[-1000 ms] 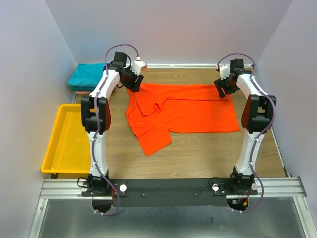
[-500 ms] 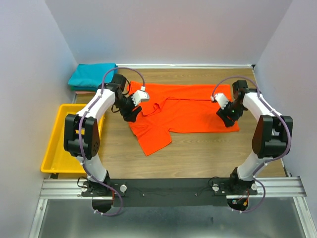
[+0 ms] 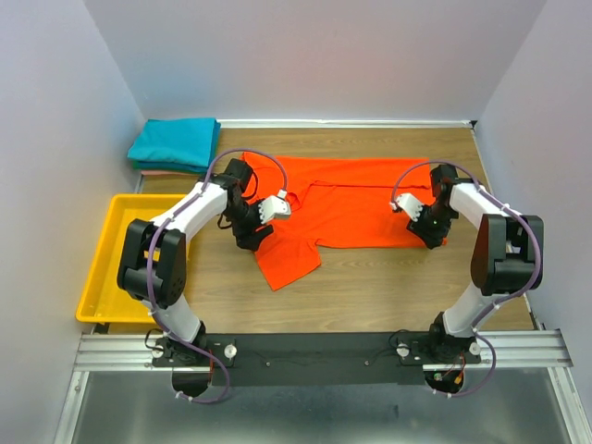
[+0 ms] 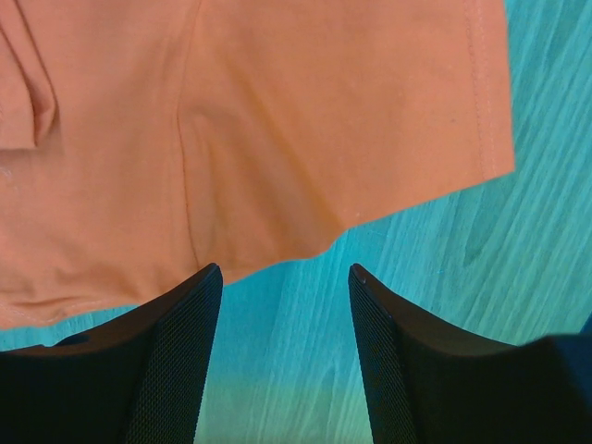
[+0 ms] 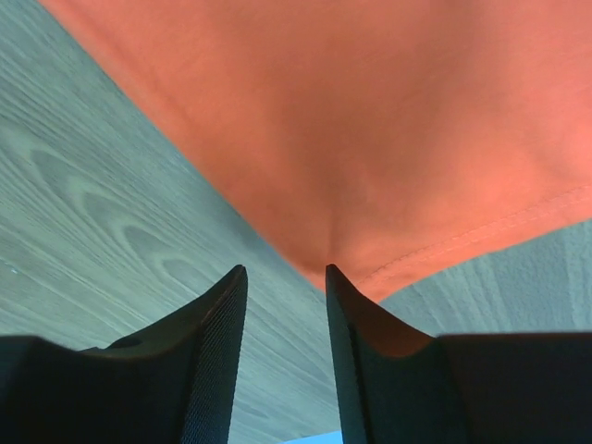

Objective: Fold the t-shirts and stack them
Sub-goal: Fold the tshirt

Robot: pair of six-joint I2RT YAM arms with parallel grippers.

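Observation:
The orange-red t-shirt (image 3: 351, 199) lies spread flat across the wooden table, with one sleeve pointing toward the near side. My left gripper (image 3: 252, 236) is low at its near left edge. In the left wrist view the left gripper (image 4: 285, 270) is open over bare wood, and the shirt's (image 4: 277, 120) edge lies just past its fingertips. My right gripper (image 3: 430, 231) is low at the near right corner. In the right wrist view the right gripper (image 5: 285, 268) is open, and one fingertip (image 5: 331, 273) touches the hem of the shirt (image 5: 370, 120), where the cloth puckers. The teal shirt (image 3: 174, 141) lies folded at the far left on a pale pink one (image 3: 141, 167).
A yellow plastic tray (image 3: 129, 264) stands off the table's left edge, beside my left arm. Pale walls close in the table on the left, back and right. Bare wood (image 3: 370, 287) lies between the shirt and the arm bases.
Both grippers have moved from the shirt's far edge toward me, down to its near edge. The shirt's left side lies as before.

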